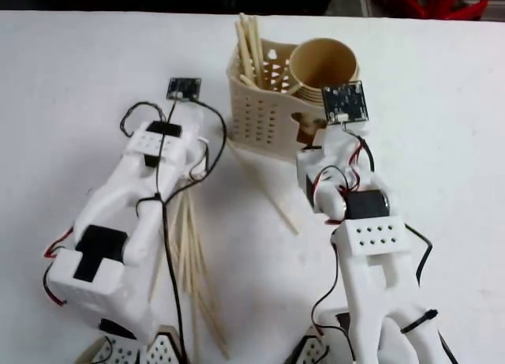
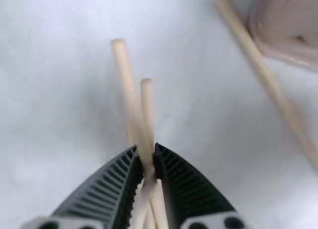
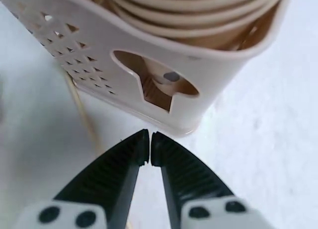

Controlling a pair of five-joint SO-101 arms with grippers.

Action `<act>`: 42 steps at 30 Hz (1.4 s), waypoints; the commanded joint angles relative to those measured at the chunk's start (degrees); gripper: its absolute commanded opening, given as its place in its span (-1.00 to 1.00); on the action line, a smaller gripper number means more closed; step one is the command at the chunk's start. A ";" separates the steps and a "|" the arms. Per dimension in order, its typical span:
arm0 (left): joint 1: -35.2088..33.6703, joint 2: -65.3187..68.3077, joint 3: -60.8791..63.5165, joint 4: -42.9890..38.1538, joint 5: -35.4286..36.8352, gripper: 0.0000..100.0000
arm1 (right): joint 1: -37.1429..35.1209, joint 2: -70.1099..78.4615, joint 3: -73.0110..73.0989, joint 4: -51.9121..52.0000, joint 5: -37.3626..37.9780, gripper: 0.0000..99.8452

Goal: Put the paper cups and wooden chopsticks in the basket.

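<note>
Now we see the left tool (image 2: 149, 162) pinching wooden chopsticks (image 2: 130, 100) above the white worktop (image 1: 79, 80). Under that arm, at the lower left of the high view, loose sticks (image 1: 192, 257) lie fanned out. Our right tool (image 3: 149, 147) is pressed together on nothing (its tips just beside the basket (image 3: 149, 55) wall). At upper centre the paper cups (image 1: 323, 64) sit stacked inside the basket, upright chopsticks (image 1: 252, 48) beside them.

The left arm (image 1: 130, 210) hides part of the chopsticks (image 1: 192, 263).
</note>
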 commanded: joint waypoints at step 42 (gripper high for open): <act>8.48 -29.32 -41.58 -11.60 -8.44 -0.96 | 0.66 -1.63 -0.35 -0.92 -0.44 -0.96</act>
